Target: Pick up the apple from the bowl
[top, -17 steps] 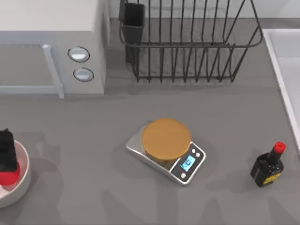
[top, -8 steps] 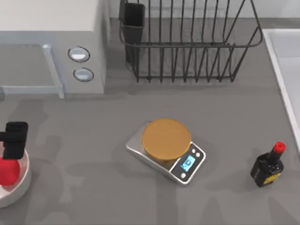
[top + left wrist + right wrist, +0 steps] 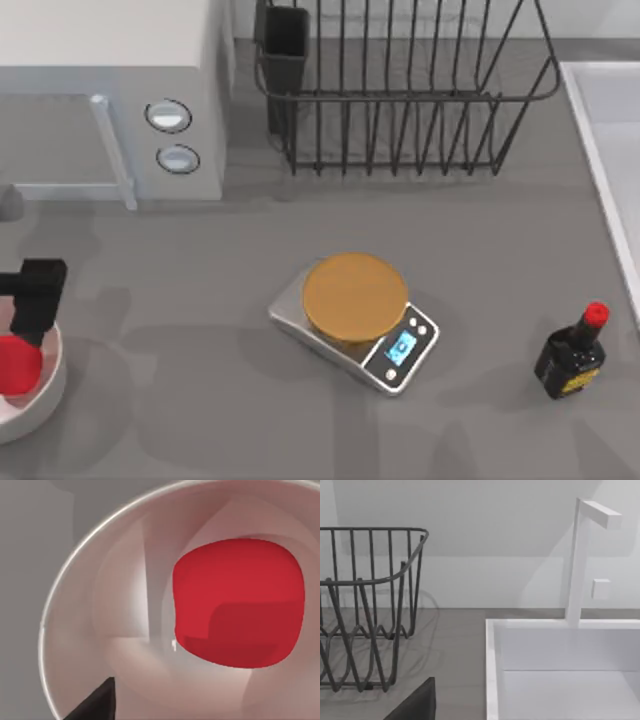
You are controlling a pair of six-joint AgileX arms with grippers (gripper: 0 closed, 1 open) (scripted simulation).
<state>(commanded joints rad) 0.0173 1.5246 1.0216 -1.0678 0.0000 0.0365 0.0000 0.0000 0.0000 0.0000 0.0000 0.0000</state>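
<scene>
At the bench's left edge, the left claw hangs over the bowl. The apple lies inside. Whether its fingers are apart, I cannot tell.

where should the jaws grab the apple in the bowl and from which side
Across its widest middle, coming straight down from above. The apple is smooth and round with no stem or edge to catch, and it lies low inside the bowl, whose raised wall blocks any sideways approach. The left gripper sits at the bowl's rim at the table's left edge, so a top-down pinch probably suits best.
</scene>
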